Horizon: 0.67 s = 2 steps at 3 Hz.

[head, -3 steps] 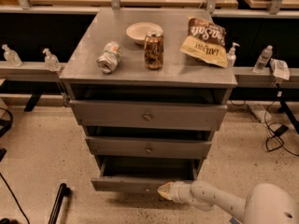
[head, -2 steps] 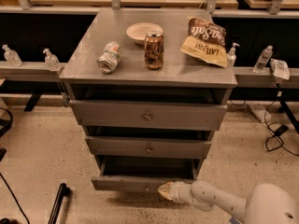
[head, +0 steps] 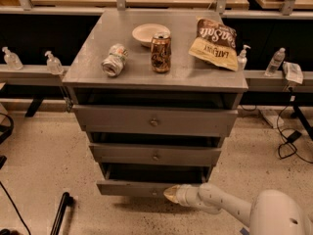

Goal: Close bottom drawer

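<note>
The bottom drawer (head: 129, 187) is the lowest and slimmest of three grey drawers in a grey cabinet (head: 156, 67). It stands pulled out a little, its front panel proud of the cabinet. My gripper (head: 171, 194) comes in from the lower right on a white arm (head: 220, 204). Its yellowish tip rests against the drawer's front panel near the centre, just right of the knob.
The medium drawer (head: 155, 154) and the tall top drawer (head: 154, 121) above also stand slightly out. On the cabinet top are a crushed can (head: 114, 60), a bowl (head: 149, 34), a brown can (head: 160, 52) and a chip bag (head: 215, 44). Cables (head: 291, 136) lie on the right floor.
</note>
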Each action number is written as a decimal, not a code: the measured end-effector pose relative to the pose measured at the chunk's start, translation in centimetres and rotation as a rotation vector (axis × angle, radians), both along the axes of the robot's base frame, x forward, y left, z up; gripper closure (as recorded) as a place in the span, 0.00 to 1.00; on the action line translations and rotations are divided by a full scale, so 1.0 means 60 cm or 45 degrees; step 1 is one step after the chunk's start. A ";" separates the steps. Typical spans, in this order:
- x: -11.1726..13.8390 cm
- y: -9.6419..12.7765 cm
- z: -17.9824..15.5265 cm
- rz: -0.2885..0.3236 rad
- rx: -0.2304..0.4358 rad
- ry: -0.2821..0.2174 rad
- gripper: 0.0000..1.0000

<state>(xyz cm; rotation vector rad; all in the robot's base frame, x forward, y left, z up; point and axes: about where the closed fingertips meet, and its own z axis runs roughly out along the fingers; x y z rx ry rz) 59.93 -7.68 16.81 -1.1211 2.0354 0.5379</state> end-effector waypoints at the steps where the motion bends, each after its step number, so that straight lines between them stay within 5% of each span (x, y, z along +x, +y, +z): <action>1: 0.000 0.000 0.000 0.000 0.000 0.000 1.00; 2: -0.014 0.011 -0.015 0.030 -0.002 0.037 1.00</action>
